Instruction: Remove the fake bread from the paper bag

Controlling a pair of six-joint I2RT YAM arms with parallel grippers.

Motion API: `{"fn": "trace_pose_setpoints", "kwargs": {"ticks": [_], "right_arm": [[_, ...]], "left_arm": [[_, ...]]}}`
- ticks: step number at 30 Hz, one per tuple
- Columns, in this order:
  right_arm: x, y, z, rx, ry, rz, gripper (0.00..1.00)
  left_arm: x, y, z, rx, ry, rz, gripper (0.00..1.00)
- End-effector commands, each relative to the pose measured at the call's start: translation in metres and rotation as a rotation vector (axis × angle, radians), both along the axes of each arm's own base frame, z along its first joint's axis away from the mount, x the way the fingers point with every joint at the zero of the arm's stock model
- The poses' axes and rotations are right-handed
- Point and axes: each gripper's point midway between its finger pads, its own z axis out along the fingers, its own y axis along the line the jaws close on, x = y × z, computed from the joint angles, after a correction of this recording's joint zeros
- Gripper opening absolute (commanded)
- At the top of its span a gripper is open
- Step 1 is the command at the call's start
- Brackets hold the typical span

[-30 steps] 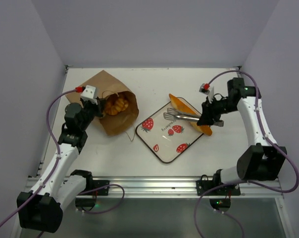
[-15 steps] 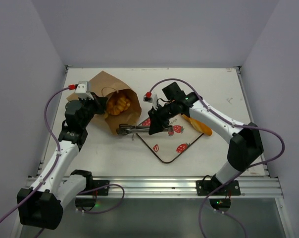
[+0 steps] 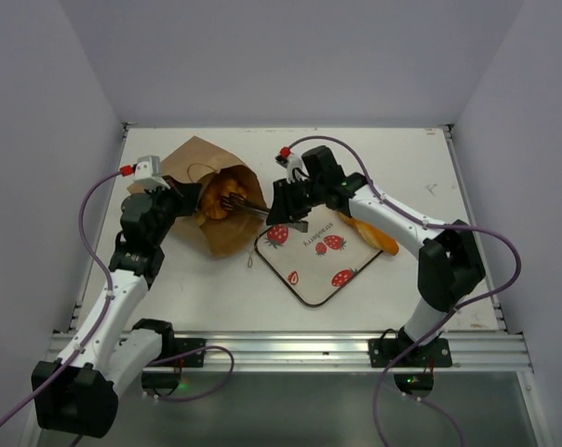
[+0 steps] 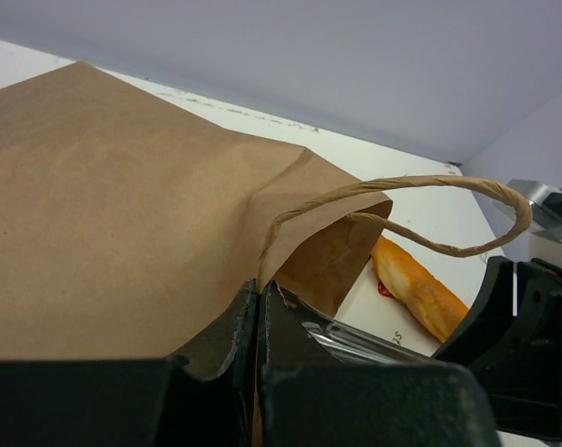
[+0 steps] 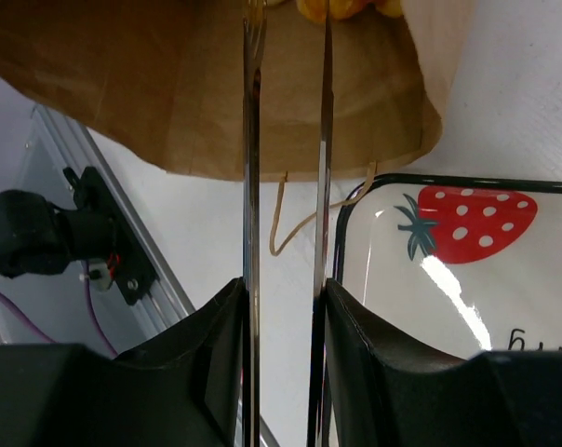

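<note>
Mostly the fake bread (image 3: pixel 216 199) sits inside the mouth of the paper bag (image 3: pixel 202 163), which lies on its side at ten o'clock on the surface (image 3: pixel 402 158). I see only a golden lump there, its shape hidden by the paper. One baguette (image 3: pixel 368 233) lies outside, along the three o'clock edge of the strawberry tray (image 3: pixel 316 284). The script on that tray reads "strawberry". My right hand (image 3: pixel 283 207), arm stretched toward nine o'clock, clamps metal tongs (image 5: pixel 253 186) whose tips reach into the bag's mouth. My left hand (image 4: pixel 260 321) is pinched tight on the bag's rim, beside a handle (image 4: pixel 448 186).
</note>
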Motion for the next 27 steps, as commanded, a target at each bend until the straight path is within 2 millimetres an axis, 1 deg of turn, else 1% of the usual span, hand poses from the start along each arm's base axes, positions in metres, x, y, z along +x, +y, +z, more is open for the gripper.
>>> {"fn": "trace_pose_setpoints", "kwargs": {"ticks": [1, 3, 4, 7, 9, 11, 14, 18, 26, 27], "right_arm": [[0.02, 0.009, 0.011, 0.042, -0.009, -0.101, 0.4], [0.022, 0.005, 0.009, 0.027, -0.016, -0.129, 0.39], [0.022, 0.004, 0.013, 0.033, -0.025, -0.134, 0.39], [0.021, 0.0, 0.018, 0.037, -0.047, -0.146, 0.39], [0.02, -0.003, 0.03, 0.048, -0.074, -0.156, 0.39], [0.021, -0.006, 0.034, 0.047, -0.083, -0.186, 0.4], [0.021, -0.008, 0.029, 0.041, -0.052, -0.221, 0.4], [0.021, -0.006, 0.013, 0.036, 0.009, -0.248, 0.4], [0.02, 0.005, 0.006, 0.079, 0.076, -0.251, 0.41], [0.016, 0.008, 0.007, 0.094, 0.092, -0.231, 0.41]], "left_arm": [[-0.001, 0.0, 0.034, -0.072, -0.114, 0.008, 0.0], [-0.001, 0.001, 0.033, -0.073, -0.113, 0.014, 0.0], [-0.001, 0.003, 0.033, -0.079, -0.114, 0.023, 0.0], [-0.001, 0.004, 0.031, -0.081, -0.107, 0.032, 0.0], [0.0, 0.003, 0.031, -0.095, -0.11, 0.03, 0.0], [0.001, 0.002, 0.032, -0.11, -0.108, 0.026, 0.0], [0.002, 0.0, 0.036, -0.128, -0.121, 0.021, 0.0], [0.002, -0.003, 0.04, -0.144, -0.123, 0.005, 0.0], [0.001, -0.003, 0.04, -0.147, -0.126, 0.008, 0.0], [0.002, -0.003, 0.04, -0.149, -0.127, 0.007, 0.0]]}}
